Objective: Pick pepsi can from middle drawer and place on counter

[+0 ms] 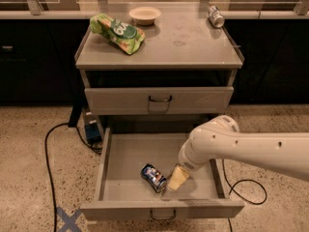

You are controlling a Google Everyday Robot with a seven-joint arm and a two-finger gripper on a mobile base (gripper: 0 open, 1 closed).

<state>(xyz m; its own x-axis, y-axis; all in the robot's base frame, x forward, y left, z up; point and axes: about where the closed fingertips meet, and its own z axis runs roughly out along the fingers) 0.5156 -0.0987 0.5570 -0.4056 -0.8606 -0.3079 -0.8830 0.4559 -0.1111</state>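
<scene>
In the camera view, the middle drawer [120,158] stands pulled out from the grey cabinet, a wide shallow metal tray with a small dark wire handle [162,216] centred on its front panel. The pepsi can [153,177] lies on its side on the drawer floor, close to the front panel and slightly left of centre. It is dark blue with red and white marks on its body and a silver end turned toward the front right. The gripper [177,179], a pale yellowish wedge at the tip of the white arm [241,146], reaches down into the drawer just right of the can; it is open, but whether it touches the can cannot be told. Above, the closed drawer [159,99] sits under the counter [183,42], which carries a green chip bag [117,32], a pale bowl [145,15] and a silver-grey can [216,16] at its far right corner.
</scene>
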